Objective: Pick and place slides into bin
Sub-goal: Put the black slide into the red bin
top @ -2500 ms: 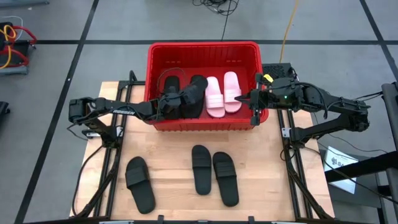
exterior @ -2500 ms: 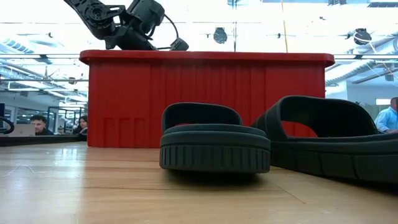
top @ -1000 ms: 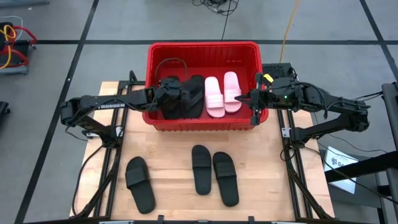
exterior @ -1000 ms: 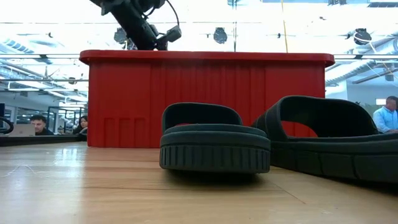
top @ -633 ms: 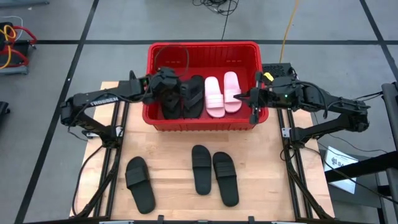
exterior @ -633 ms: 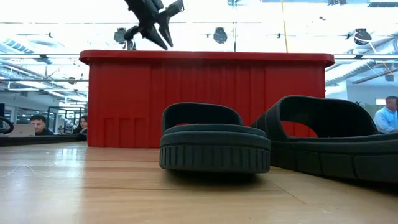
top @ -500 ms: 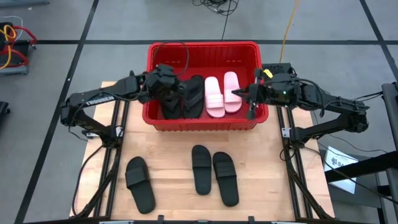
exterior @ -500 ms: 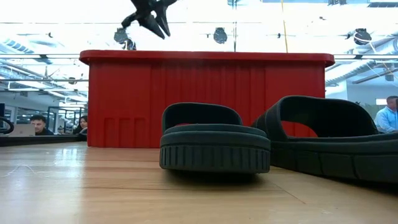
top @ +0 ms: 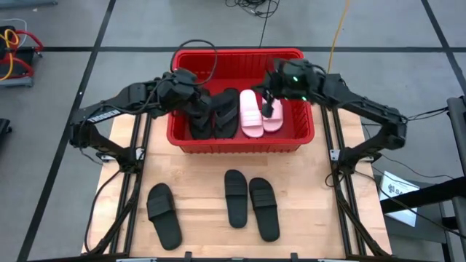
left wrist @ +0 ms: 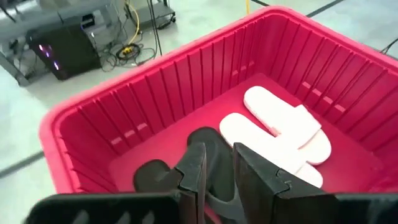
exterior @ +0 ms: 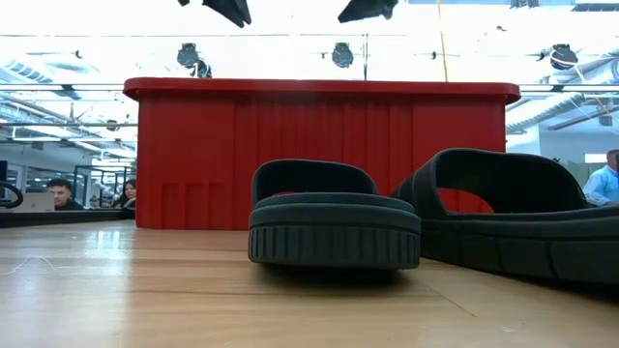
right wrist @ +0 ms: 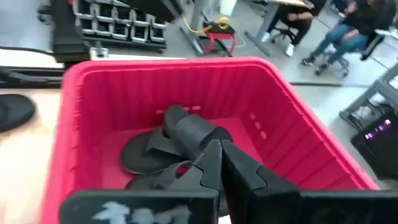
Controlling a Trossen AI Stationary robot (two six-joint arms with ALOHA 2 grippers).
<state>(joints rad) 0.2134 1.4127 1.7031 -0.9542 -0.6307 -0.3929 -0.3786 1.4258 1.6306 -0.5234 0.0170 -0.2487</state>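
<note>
While three slides wait on the table: two black slides (top: 251, 198) lie side by side nearer than the bin (top: 242, 137), a third (top: 164, 214) off towards the left arm's side, so loading looks unfinished.
Bin contents: black slides (top: 215, 114), one of them tilted, and a pink pair (top: 256, 110) lying flat inside.
Left gripper (top: 195, 100): over the bin's black slides, jaws slightly parted, empty.
Right gripper (top: 268, 109): over the pink pair, jaws closed, empty.

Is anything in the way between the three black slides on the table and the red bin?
Nothing visible. The three black slides lie on bare wood in front of the bin, and only its front wall has to be cleared. Both grippers are above the bin.
</note>
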